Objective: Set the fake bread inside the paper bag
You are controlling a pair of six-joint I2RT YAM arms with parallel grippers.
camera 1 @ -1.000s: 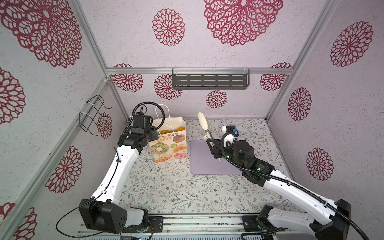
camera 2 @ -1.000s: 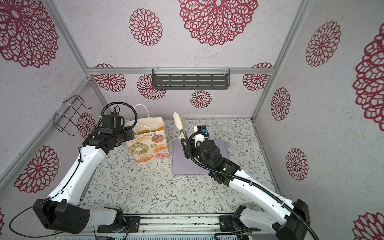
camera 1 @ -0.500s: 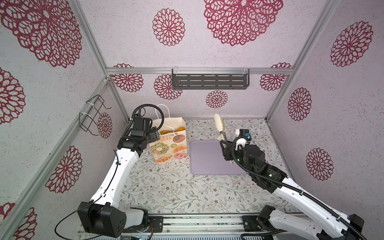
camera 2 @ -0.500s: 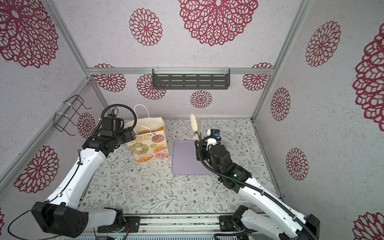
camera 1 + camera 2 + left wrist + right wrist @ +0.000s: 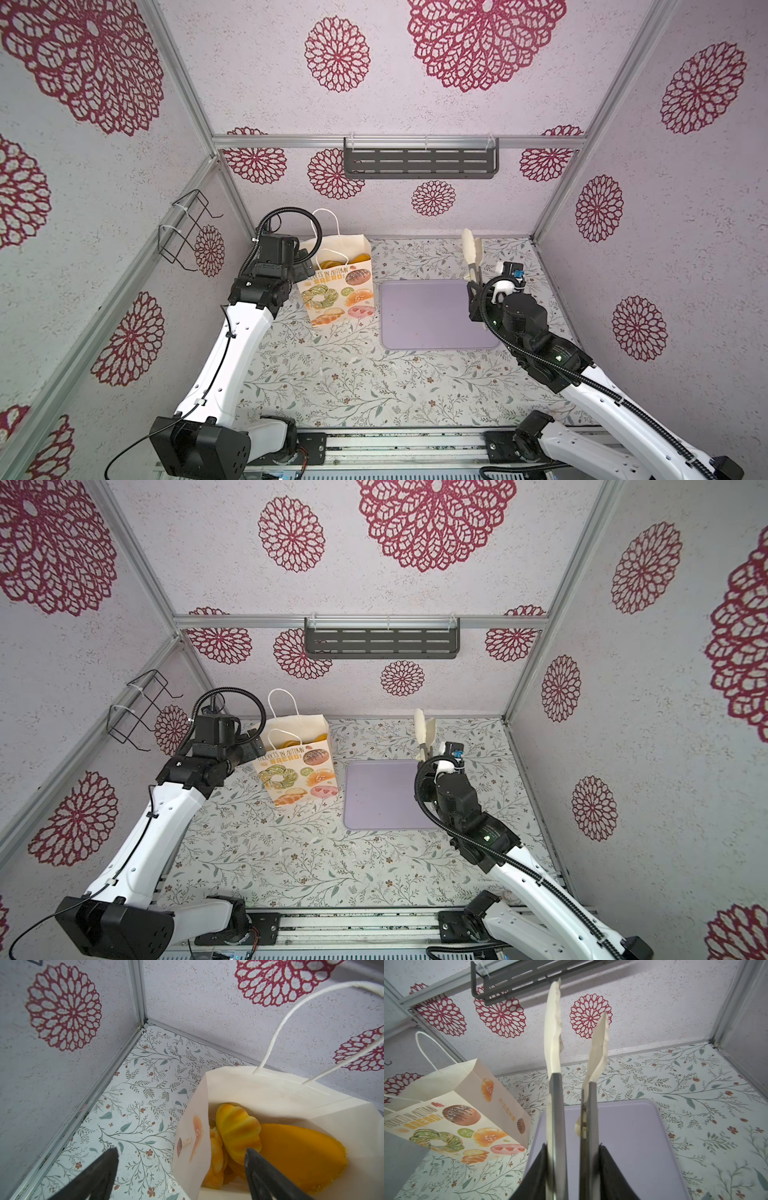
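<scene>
- Paper bag [image 5: 338,297] stands on the far left of the surface [image 5: 332,374], mouth open, just left of the lilac tray [image 5: 428,316].
- Fake bread [image 5: 239,1128]: orange and golden pieces are piled inside the bag, up near the rim. No loaf shows on the tray or anywhere else on the surface. Judgement: loading is done or very nearly so, and what is left is to get clear.
- Left claw [image 5: 180,1152] is spread wide and grips nothing. It straddles the bag's left wall at the rim. In the left wrist view one of its fingers [image 5: 255,1159] hangs over the bread and the other is outside over the surface.
- Right claw [image 5: 572,1153] is clamped on the steel arms of the tongs [image 5: 471,253]. The cream tong tips point up and far, slightly parted and empty, over the tray's far right corner, well apart from the bag.

How to do the step well (judgement):
- Lift the left claw up off the wall before moving sideways. A sideways pull with the wall between the fingers could drag or tip the light bag.
- Mind the white cord handle [image 5: 276,1028], which arches just beyond the claw and could snag.
- Keep the tongs on the right, away from the bag's mouth.
</scene>
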